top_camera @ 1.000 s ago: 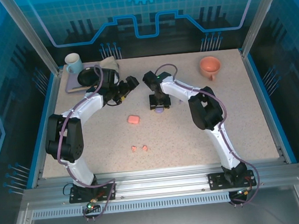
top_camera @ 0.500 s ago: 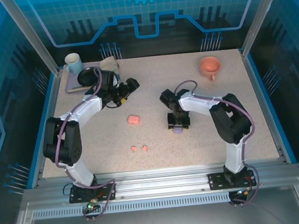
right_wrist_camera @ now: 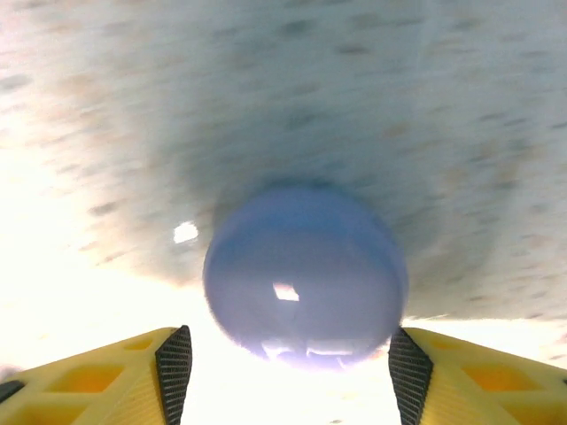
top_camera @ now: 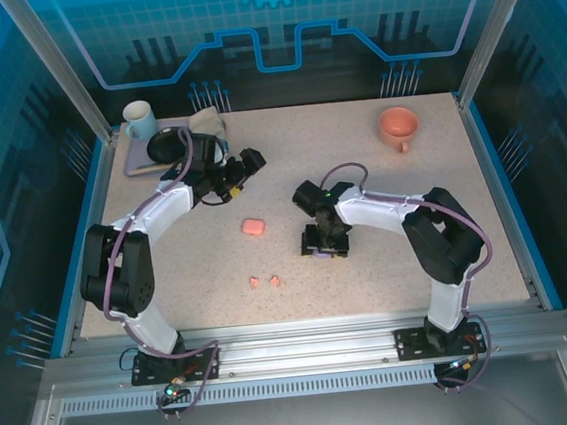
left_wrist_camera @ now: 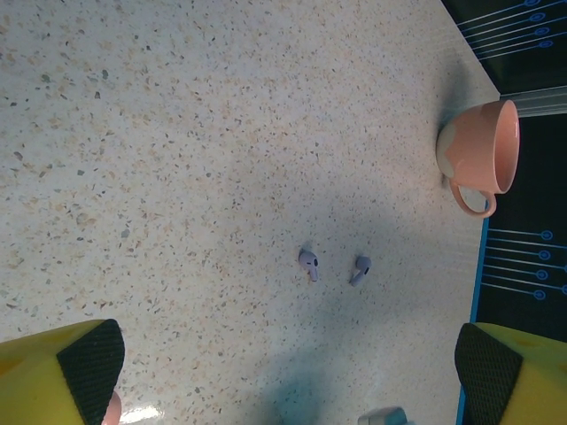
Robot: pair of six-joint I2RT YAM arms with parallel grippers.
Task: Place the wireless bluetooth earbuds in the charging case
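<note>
The right end effector (right_wrist_camera: 289,347) straddles the lilac case (right_wrist_camera: 306,266), just right of the pink case (top_camera: 254,226); I cannot tell whether it grips. The left end effector (left_wrist_camera: 288,367) gapes wide and empty. The pink earbuds (top_camera: 263,282) lie loose, nearer the arm bases than the pink case. The lilac case's rounded shell could squirt out of a slack pinch.

No lettering can be read (plain surfaces throughout).

Two tiny lilac earbuds (left_wrist_camera: 308,263) lying near each other on the speckled worktop (left_wrist_camera: 177,133), two salmon-pink earbuds (top_camera: 255,282) side by side, small pink case (top_camera: 254,226) just beyond them, glossy rounded lilac case (right_wrist_camera: 306,274) well right of it.
</note>
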